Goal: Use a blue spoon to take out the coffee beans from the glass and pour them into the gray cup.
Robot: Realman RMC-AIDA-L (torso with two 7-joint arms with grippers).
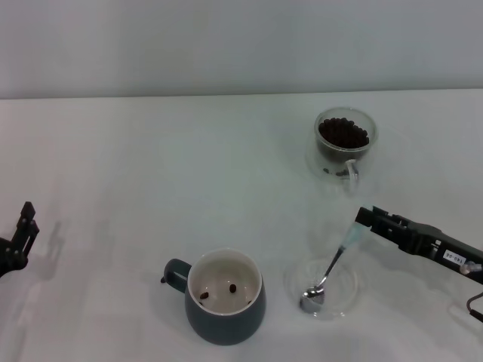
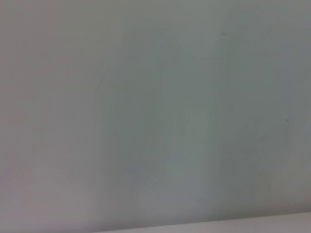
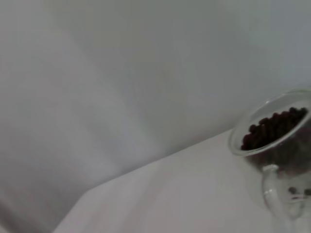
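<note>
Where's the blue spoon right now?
Head view: the blue spoon is front right, bowl resting on the glass saucer beside the gray cup, handle up at the right gripper.

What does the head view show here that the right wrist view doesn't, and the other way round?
Only the head view shows the gray cup with a few beans inside, the blue spoon with its bowl resting on a clear saucer and its handle at the right pincer, and the left pincer parked at the table's left edge. The right wrist view adds nothing of its own beyond a closer, tilted look. Both show the glass, its coffee beans, and the white table.
</note>
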